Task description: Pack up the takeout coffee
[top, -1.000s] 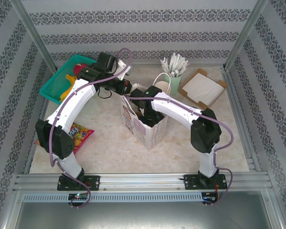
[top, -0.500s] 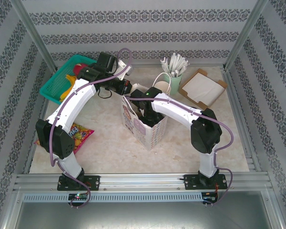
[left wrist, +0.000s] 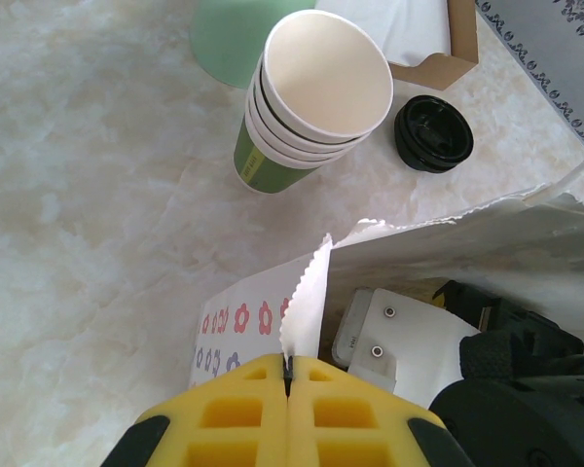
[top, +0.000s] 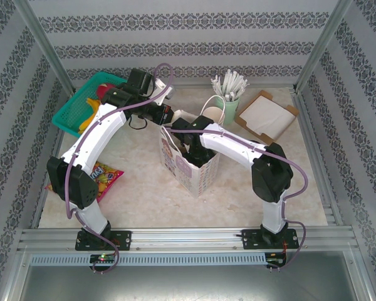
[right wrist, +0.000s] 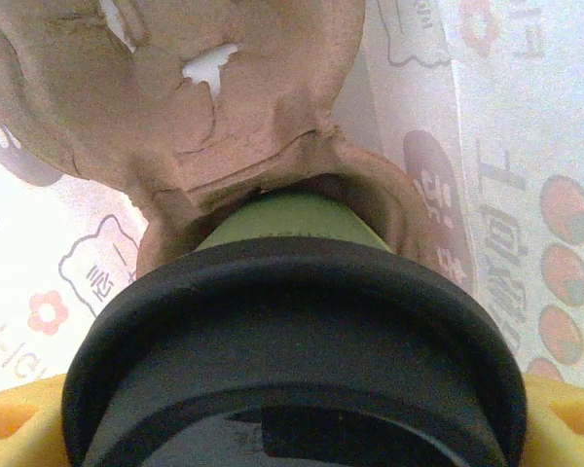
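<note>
Your right hand (right wrist: 292, 433) grips the cup (right wrist: 292, 321) wide, tray pocket (right wrist: 370, 180) dead ahead at 12 o'clock; left hand's (left wrist: 288, 377) pinching the bag (left wrist: 448, 243).

The right arm (top: 238, 145) blocks the mouth of the paper bag (top: 200, 175); inside, the pulp tray (right wrist: 224, 117) and the takeout coffee (right wrist: 292, 321) gripped by the right pincer (right wrist: 292, 428) crowd the walls. The left pincer (left wrist: 290, 368) pinches the rim, with stacked cups (left wrist: 311, 97) and a loose lid (left wrist: 433, 133) just beyond; the worktop (top: 144, 200) before the bag lies bare.
</note>
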Controlling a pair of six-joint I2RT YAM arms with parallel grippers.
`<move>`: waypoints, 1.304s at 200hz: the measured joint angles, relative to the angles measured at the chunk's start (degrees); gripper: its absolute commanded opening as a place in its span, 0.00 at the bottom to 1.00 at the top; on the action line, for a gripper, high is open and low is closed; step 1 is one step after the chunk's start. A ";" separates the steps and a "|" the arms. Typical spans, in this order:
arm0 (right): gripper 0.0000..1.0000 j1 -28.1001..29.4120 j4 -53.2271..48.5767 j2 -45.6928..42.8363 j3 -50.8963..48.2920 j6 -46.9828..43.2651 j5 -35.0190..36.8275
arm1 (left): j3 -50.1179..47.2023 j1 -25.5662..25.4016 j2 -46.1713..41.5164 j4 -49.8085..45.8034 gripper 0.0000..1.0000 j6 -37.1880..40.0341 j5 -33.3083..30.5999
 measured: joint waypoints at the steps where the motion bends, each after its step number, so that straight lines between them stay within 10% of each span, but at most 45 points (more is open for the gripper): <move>1: 0.67 0.00 0.09 0.00 -0.07 0.00 0.00 | 0.00 0.00 0.00 0.00 0.00 0.00 0.00; 261: 0.67 0.04 3.82 -1.53 -3.21 0.09 0.63 | 0.00 0.00 0.00 0.00 0.00 -0.44 0.02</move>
